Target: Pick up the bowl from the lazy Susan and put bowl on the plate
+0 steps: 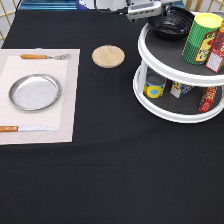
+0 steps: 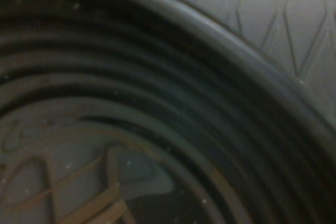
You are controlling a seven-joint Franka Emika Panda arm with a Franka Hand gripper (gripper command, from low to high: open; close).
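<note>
The grey metal gripper (image 1: 144,10) sits at the frame's top edge, touching the shallow glossy black ribbed bowl (image 1: 171,23) on the upper tier of the white two-tier lazy Susan (image 1: 165,65); whether it is open or closed cannot be told. Beside the bowl stands a green-and-yellow striped can (image 1: 201,38), its label unreadable. The round silver metal plate (image 1: 34,92) lies on a pale placemat (image 1: 67,100) at the left of the black desk (image 1: 110,170).

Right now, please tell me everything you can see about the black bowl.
The bowl is shallow, round and glossy black, looking like plastic or glazed ware. Its inner wall is ribbed in concentric rings. It sits slightly tilted on the upper tier of the lazy Susan, at the exterior view's top, beside a green ribbed canister. The gripper is at the bowl's rim on the exterior view's left; contact cannot be told. The plate lies far away, bare.
</note>
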